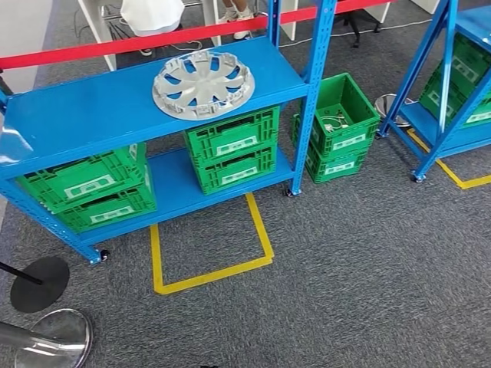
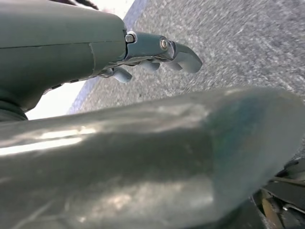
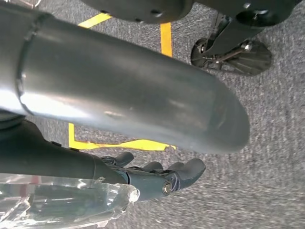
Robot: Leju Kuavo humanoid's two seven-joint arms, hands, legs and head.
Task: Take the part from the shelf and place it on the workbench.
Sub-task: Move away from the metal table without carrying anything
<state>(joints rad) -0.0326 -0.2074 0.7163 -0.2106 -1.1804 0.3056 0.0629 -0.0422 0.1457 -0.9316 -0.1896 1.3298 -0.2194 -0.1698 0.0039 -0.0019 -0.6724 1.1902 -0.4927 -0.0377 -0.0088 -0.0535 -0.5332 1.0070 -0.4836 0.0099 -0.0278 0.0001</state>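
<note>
Hubcap (image 1: 203, 83) flat on blue shelf (image 1: 87, 107) — both robot hands (image 2: 158, 50) (image 3: 158, 176) empty, fingers extended

the hubcap (image 1: 203, 83) lies flat on the top board of the shelf (image 1: 75, 115), toward its right end. on the lower board (image 1: 171, 180) stand two stacks of crates (image 1: 232, 147), left and right. another crate stack (image 1: 341, 126) stands on the floor, right of the shelf. taped lines (image 1: 209, 272) lie on the carpet before it.

1 silver hubcap (image 1: 203, 83), 8 green crates (image 1: 232, 135), 2 blue shelf units (image 1: 104, 107), 1 yellow floor outline (image 1: 209, 272)
</note>
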